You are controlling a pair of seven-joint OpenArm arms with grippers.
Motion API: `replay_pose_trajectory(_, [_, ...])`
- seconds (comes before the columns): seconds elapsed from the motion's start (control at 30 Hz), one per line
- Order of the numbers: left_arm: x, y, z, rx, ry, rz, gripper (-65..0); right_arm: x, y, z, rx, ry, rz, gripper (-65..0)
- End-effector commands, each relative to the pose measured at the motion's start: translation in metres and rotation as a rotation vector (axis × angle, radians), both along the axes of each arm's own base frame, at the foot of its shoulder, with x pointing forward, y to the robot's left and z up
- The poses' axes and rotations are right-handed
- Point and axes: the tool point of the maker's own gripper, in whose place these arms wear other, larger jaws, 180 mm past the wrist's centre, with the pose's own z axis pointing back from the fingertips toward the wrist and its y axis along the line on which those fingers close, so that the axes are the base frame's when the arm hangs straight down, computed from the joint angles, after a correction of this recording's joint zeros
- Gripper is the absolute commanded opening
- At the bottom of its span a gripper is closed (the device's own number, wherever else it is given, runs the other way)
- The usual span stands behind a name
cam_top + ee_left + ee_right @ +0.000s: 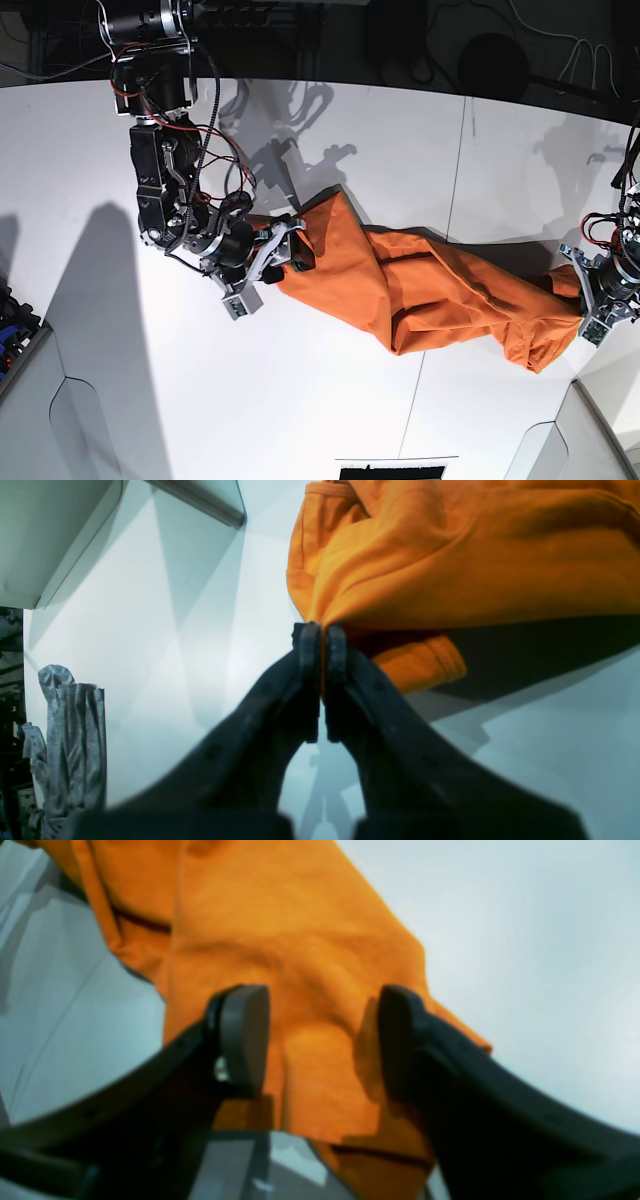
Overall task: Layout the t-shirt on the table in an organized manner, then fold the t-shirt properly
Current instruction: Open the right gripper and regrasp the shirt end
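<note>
My left claw (323,635) pinches the t-shirt (420,280) edge tight; my right claw (320,1040) stands spread, fingers straddling cloth on the table (300,400).

The white counter (330,400) has a thin dark seam running across it and a dark far edge. The burnt-orange t-shirt (420,285) lies on it, stretched out and wrinkled, near the middle.

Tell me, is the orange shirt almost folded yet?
Not yet. The t-shirt lies bunched and twisted on the table, not spread flat. The left claw pinches one end; the right claw is open around the other end. Flattening and all folding remain.
</note>
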Motion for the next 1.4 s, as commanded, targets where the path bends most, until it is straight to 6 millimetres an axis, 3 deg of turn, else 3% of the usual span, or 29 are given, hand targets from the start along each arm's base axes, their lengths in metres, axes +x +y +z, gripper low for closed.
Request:
replay_pose_trajectory(0.0, [0.008,0.006,0.02,0.018,-0.055,0.0,-61.9,0.014,0.004,0.021,0.036,-0.059,-0.004,-40.6])
replay_pose_trajectory(0.1, [0.009,0.004,0.019,0.012,-0.055,0.0,-61.9,0.013,0.004,0.021,0.036,-0.059,-0.004,-51.4])
replay_pose_trajectory(0.23, [0.009,0.004,0.02,0.012,-0.055,-0.001,-61.9,0.013,0.004,0.02,0.034,-0.059,-0.004,-51.3])
replay_pose_trajectory(0.3, [0.009,0.004,0.019,0.012,-0.056,-0.001,-61.9,0.014,0.003,0.02,0.025,-0.061,-0.003,-48.8])
replay_pose_trajectory(0.43, [0.009,0.004,0.02,0.012,-0.056,-0.001,-61.9,0.023,0.002,0.031,0.041,-0.126,-0.023,-33.8])
replay_pose_trajectory(0.5, [0.009,0.004,0.02,0.013,-0.055,-0.001,-61.9,0.027,0.002,0.04,0.054,-0.163,-0.032,-29.7])
replay_pose_trajectory(0.67, [0.009,0.004,0.02,0.013,-0.056,-0.001,-61.9,0.033,-0.001,0.056,0.015,-0.228,-0.026,-29.8])
replay_pose_trajectory(0.97, [0.009,0.004,0.02,0.013,-0.056,-0.001,-61.9,0.021,-0.015,0.031,-0.091,-0.18,-0.011,-29.8])
replay_pose_trajectory(1.37, [0.009,0.004,0.02,0.011,-0.061,-0.004,-61.9,0.012,-0.017,0.02,-0.098,-0.158,-0.011,-29.8])
